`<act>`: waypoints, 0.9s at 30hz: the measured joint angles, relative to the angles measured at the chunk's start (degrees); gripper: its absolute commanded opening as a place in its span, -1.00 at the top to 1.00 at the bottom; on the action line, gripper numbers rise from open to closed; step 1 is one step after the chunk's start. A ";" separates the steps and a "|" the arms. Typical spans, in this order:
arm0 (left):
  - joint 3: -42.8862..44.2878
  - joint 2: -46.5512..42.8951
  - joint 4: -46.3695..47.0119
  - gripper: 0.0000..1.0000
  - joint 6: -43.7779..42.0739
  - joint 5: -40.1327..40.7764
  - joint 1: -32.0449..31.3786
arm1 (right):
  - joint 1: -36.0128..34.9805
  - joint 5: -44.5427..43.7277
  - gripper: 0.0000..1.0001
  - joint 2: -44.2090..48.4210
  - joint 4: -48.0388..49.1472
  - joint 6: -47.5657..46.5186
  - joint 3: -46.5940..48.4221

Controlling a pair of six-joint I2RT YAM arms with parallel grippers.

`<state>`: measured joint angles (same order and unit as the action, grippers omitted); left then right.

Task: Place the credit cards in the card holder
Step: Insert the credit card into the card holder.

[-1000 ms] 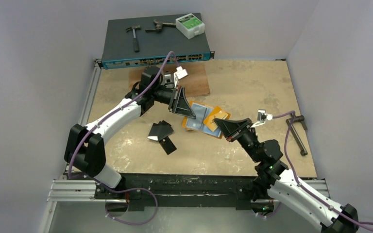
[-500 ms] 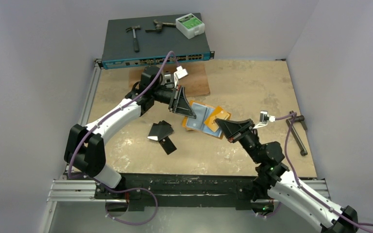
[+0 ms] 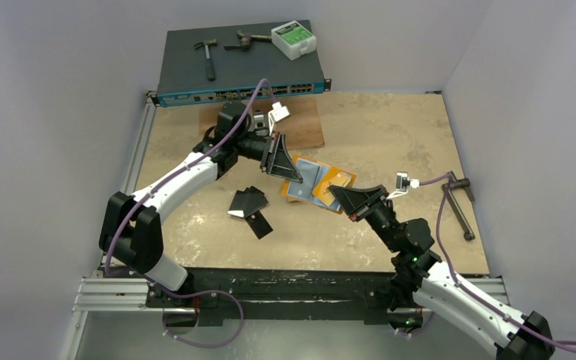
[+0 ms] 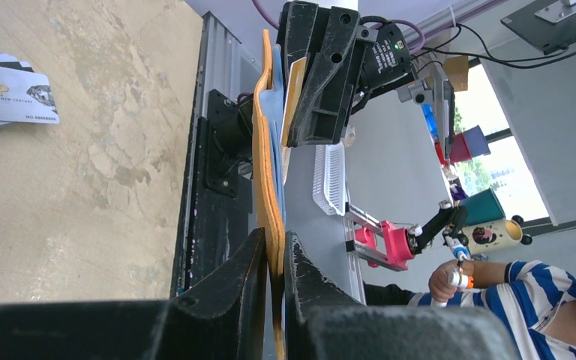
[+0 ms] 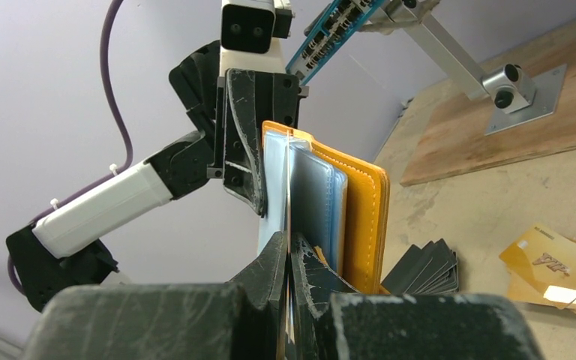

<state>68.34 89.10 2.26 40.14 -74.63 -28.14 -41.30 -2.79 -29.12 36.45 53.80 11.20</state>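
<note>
So: your left gripper [image 3: 296, 178] pinches the open card holder [image 3: 313, 180] flat over mid-table. The right gripper [image 3: 335, 190], jaws pressed on a gold card [image 4: 294, 86], sits just beside it. The card is flat, its long axis pointing into the sleeves; judging by that, push straight along it.

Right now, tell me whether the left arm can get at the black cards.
Probably not yet. The black cards lie uncovered close to it, but the left claw is shut on the holder and would have to let go first.
</note>
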 measured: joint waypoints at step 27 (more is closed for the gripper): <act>-0.11 0.00 0.02 0.98 0.85 0.04 0.00 | 0.02 2.29 1.00 -2.40 6.49 2.19 -2.56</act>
<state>68.23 89.10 2.28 40.99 -74.59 -28.14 -41.28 -0.49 -31.53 42.94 55.99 8.64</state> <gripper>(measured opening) 0.097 0.004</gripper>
